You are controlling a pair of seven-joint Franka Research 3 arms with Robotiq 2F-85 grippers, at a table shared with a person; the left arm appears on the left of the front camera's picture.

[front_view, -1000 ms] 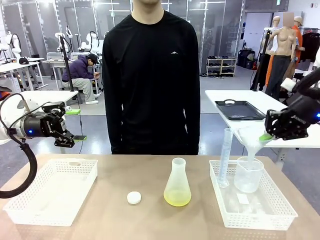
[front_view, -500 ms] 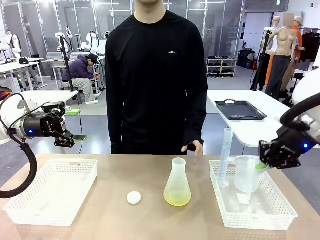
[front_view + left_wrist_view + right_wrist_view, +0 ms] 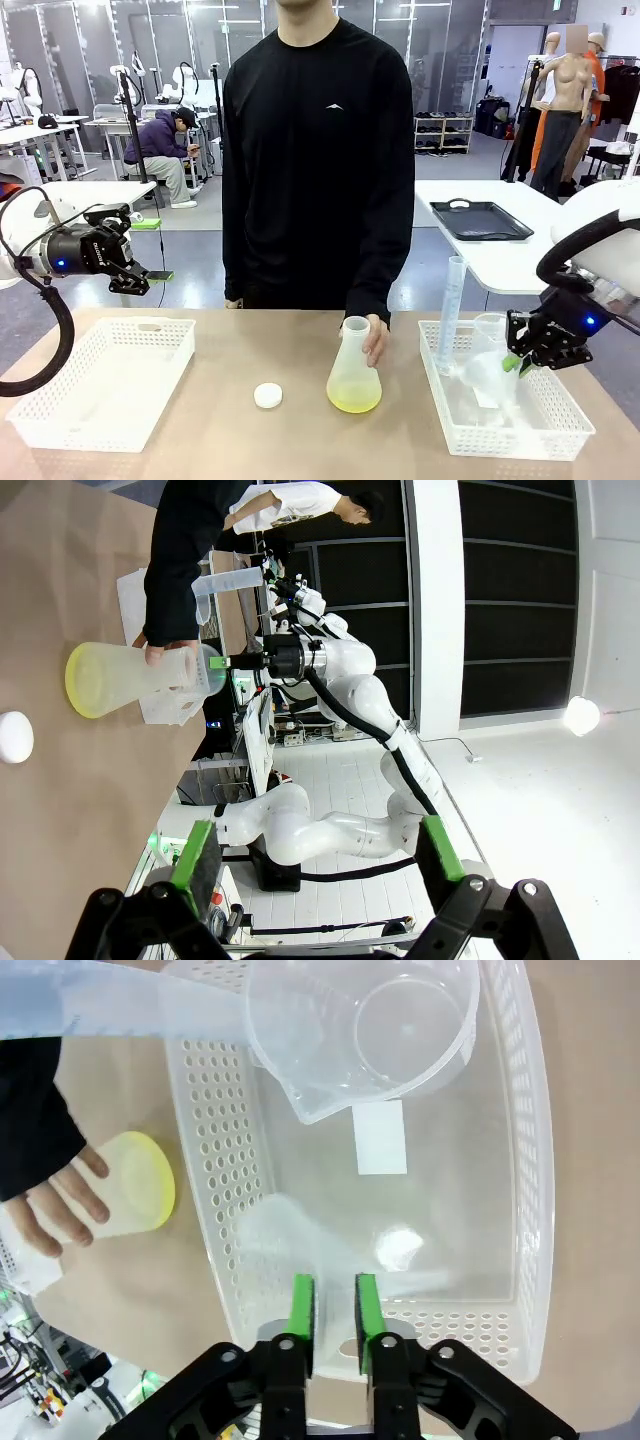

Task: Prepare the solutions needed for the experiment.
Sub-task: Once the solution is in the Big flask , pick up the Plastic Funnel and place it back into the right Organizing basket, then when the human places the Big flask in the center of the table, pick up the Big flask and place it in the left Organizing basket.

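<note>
Desk (image 3: pixel 300 440) holdings, placed by the conical flask (image 3: pixel 354 372) at its middle. Far left of the flask and above desk level we list the left end effector (image 3: pixel 150 250), its green-padded fingers spread wide and holding nothing. Below it, well left of the flask, one white perforated basket (image 3: pixel 60 400). Just left of the flask, lying apart from it on the desk, one small white round cap (image 3: pixel 267 396). In the flask's base, the solutions (image 3: pixel 354 402): a shallow layer of pale yellow, see-through liquid. On the flask's neck, from its far right side, rests a person's hand (image 3: pixel 377 340). Right of the flask we list a second white basket (image 3: pixel 560 428), with a tall graduated cylinder (image 3: pixel 452 310) standing at the corner nearest the flask, a clear beaker (image 3: pixel 490 330) beyond that, and a translucent funnel (image 3: pixel 487 378) lying tilted in front of the beaker. Farthest right of the flask, the right end effector (image 3: pixel 514 362) sits at the funnel's rim, fingers a narrow gap apart; we cannot tell whether they pinch it.
</note>
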